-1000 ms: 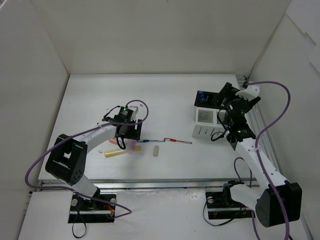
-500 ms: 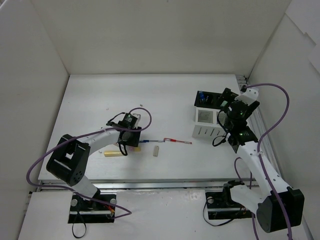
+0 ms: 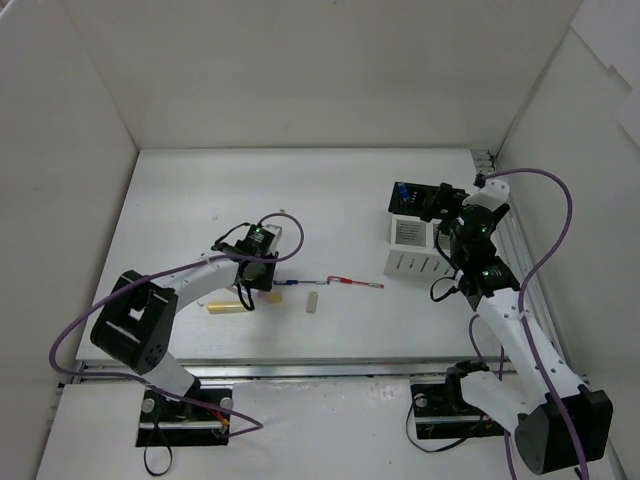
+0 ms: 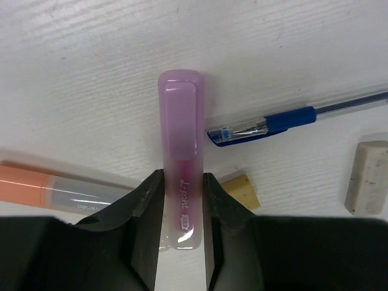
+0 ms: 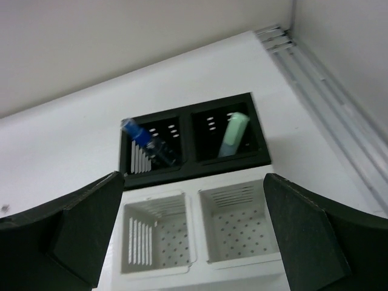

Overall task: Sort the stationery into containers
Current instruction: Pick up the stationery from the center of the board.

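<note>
Left gripper (image 4: pixel 182 185) has its fingers pinched on the lower end of the pink marker (image 4: pixel 180 115), left of centre in the overhead view. Can't tell if it's actually off the table (image 4: pixel 91 48). Close by: an orange marker (image 4: pixel 36 185) at lower left, a blue pen (image 4: pixel 267 123) to the right, and a beige eraser (image 4: pixel 367 176) at the right edge.

Right gripper (image 5: pixel 194 242) hangs over the white box (image 5: pixel 195 209), fingers spread wide, holding nothing. The black box (image 5: pixel 188 130) joined behind has a green marker (image 5: pixel 233 134) in its right compartment and a blue-capped pen (image 5: pixel 145 142) in the left.
</note>
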`<state>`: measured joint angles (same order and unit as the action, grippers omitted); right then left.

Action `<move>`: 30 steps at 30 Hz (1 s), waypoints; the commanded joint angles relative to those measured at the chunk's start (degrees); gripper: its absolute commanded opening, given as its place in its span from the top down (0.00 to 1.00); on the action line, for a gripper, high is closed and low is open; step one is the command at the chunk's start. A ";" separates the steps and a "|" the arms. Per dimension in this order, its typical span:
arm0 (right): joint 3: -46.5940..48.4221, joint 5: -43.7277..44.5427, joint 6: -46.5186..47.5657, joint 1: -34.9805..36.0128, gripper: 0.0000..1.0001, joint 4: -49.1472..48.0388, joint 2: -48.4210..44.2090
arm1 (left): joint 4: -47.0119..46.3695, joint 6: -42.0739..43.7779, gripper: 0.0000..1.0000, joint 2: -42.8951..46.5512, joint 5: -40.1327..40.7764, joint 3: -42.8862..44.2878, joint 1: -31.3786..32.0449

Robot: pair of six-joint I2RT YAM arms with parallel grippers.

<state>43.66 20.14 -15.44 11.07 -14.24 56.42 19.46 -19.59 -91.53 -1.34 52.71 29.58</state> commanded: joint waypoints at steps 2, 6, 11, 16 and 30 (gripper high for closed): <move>4.32 -15.37 -1.61 1.32 0.02 0.00 -0.36 | -1.97 2.36 1.00 8.27 2.91 1.87 0.39; 5.38 -33.97 -2.66 2.64 0.02 -1.13 2.02 | -4.60 5.61 1.00 13.29 2.05 3.01 1.53; 5.03 -50.36 -7.75 6.85 0.02 -11.39 8.34 | -9.61 11.77 1.00 17.96 -6.82 3.63 4.08; 6.52 -56.26 -13.56 13.34 0.02 -18.19 17.47 | -11.11 14.14 1.00 18.93 -8.93 5.21 6.36; 7.49 -43.52 -20.85 23.20 0.07 -26.72 28.21 | -12.87 13.71 1.00 18.58 -11.05 7.32 9.08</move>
<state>47.70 -27.09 -33.45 33.21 -33.34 83.81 10.39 -6.37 -74.24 -11.25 56.10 37.80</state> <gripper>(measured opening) 0.940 0.231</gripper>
